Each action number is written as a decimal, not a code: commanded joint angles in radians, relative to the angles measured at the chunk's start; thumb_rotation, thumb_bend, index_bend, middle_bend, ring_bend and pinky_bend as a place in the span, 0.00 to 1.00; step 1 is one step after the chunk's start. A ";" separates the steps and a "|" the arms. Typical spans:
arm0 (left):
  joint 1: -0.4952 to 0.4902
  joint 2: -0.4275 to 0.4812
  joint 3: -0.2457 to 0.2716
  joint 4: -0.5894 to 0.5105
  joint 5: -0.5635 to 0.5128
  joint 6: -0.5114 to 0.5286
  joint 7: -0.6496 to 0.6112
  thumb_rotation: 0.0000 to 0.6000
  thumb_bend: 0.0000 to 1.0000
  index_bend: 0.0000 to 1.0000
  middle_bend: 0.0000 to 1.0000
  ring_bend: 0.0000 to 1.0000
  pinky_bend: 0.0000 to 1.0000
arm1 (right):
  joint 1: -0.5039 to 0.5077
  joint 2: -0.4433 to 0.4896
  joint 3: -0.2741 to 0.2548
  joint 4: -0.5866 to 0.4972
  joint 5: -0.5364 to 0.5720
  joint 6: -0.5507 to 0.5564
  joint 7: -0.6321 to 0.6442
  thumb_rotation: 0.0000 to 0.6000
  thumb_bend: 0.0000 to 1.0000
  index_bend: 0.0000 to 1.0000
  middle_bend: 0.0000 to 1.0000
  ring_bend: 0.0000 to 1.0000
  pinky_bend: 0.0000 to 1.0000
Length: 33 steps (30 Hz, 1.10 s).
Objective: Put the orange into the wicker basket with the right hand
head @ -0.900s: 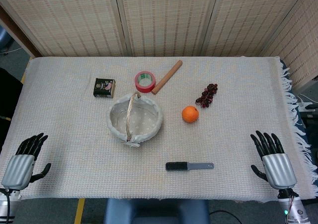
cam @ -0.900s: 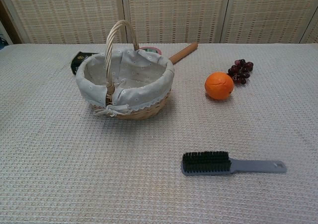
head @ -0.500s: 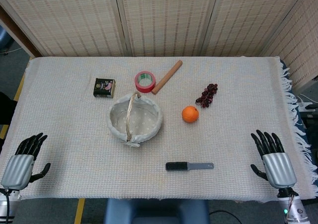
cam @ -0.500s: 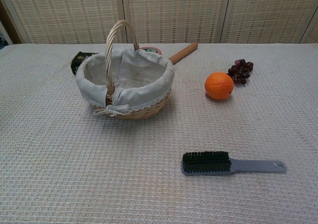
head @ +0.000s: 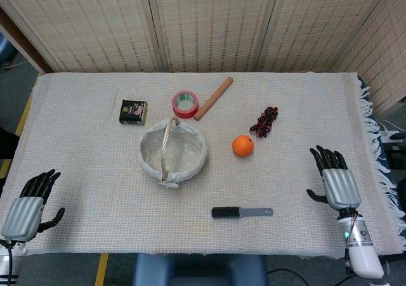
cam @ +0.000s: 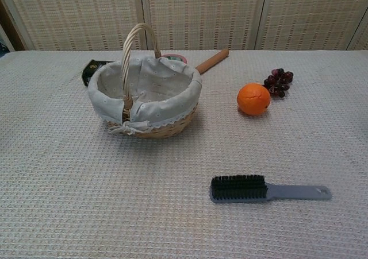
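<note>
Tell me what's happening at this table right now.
Nothing is being handled yet. The round orange sits on the white cloth-covered table, apart from the cloth-lined wicker basket, whose liner holds nothing visible. The right hand, fingers spread and holding nothing, hovers near the table's right edge, well short of the orange. The left hand is open at the near left corner. A grey-handled black brush lies toward the front.

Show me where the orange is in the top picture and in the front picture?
Head view: the orange lies right of centre, between the wicker basket and the grapes.
Chest view: the orange sits right of centre, toward the back, just in front of the grapes.
Shared landmark: the grey brush, nearer the robot than the orange in both.
</note>
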 commanded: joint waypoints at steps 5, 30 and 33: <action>-0.001 0.004 0.000 -0.002 -0.004 -0.004 -0.008 1.00 0.35 0.00 0.00 0.00 0.08 | 0.289 -0.146 0.121 0.033 0.420 -0.144 -0.292 1.00 0.10 0.00 0.00 0.00 0.02; -0.001 0.024 -0.003 -0.019 -0.032 -0.024 -0.042 1.00 0.35 0.00 0.00 0.00 0.08 | 0.677 -0.583 0.158 0.541 0.768 -0.191 -0.447 1.00 0.10 0.00 0.00 0.00 0.02; 0.000 0.027 -0.002 -0.021 -0.032 -0.025 -0.045 1.00 0.35 0.00 0.00 0.00 0.08 | 0.692 -0.617 0.153 0.608 0.775 -0.213 -0.442 1.00 0.10 0.00 0.00 0.00 0.02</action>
